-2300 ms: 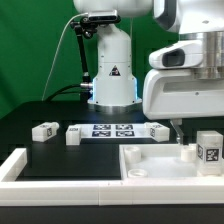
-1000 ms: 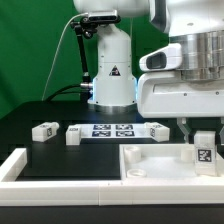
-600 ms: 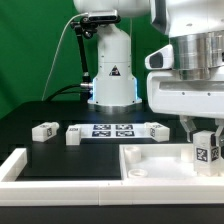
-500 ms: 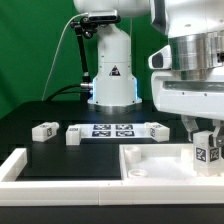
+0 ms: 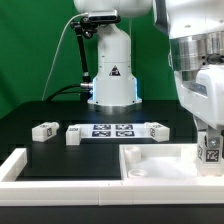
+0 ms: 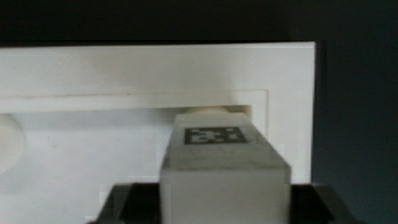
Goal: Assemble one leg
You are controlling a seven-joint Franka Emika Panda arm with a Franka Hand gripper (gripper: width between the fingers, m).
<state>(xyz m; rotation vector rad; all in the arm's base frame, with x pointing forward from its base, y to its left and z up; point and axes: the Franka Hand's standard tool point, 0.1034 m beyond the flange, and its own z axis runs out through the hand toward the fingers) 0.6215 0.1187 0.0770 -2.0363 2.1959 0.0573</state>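
Hand (image 5: pixel 209 135) is closed on one leg (image 5: pixel 210 149), held upright in the near corner of the square panel (image 5: pixel 150 160) at the exterior view's right. The wrist view shows the leg (image 6: pixel 224 160) in a corner recess. Seating not yet done, judging by position. Three legs lie loose on the bench (image 5: pixel 40 112) near the marker board (image 5: pixel 112 129).

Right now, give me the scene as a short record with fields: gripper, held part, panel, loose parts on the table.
gripper: over the exterior view's right edge of the white panel, shut on the leg
held leg: upright, tag on its side face in the wrist view, in the near corner of the white panel
white panel: flat at the front, raised rim, a small post on it beside the held leg
loose legs: one at the exterior view's left, two more at the ends of the marker board
marker board: flat mid-table
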